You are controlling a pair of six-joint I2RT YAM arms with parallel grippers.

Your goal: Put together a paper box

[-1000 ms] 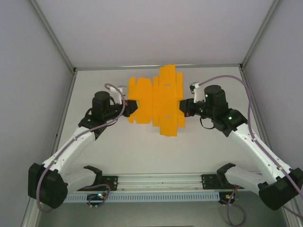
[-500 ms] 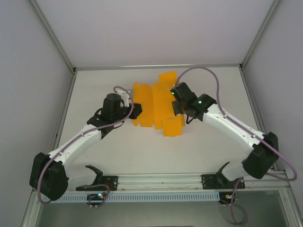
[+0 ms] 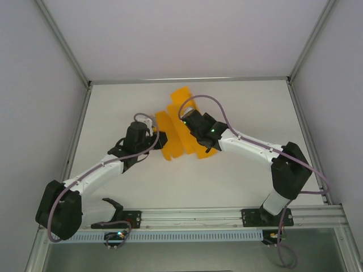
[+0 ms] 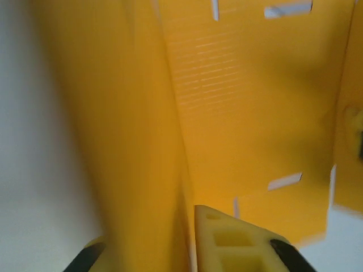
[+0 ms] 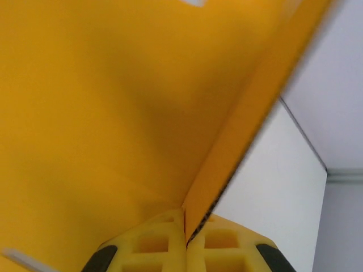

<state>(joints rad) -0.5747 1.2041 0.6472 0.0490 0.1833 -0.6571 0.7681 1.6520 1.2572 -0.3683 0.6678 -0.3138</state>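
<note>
top external view: a bright orange-yellow paper box point(image 3: 177, 146) of thin die-cut card, not yet closed up, sits on the white table point(image 3: 249, 105); its panels are bent up along creases rather than lying flat.
left gripper point(image 3: 161, 138): its tip is at the sheet's left edge, and the arm comes in from the near left.
left gripper, state: in the left wrist view one yellow finger point(image 4: 227, 243) shows just right of a raised card panel. the other finger is hidden behind that panel. the panel runs down between them, but i cannot tell whether they pinch it.
right gripper point(image 5: 186, 225): both yellow fingers point(image 5: 147, 243) are pressed together, with a folded edge of the card clamped in the seam between them.
right arm: in the top external view it reaches over the middle of the sheet from the right.
box relative to the tools: between the two grippers, and touching the right one. ahead of the left finger a wide panel spreads away to the right. from the right fingers one panel rises up and to the right.
card detail: narrow cut slots point(image 4: 286, 9) show pale on the panel ahead of the left gripper.
</note>
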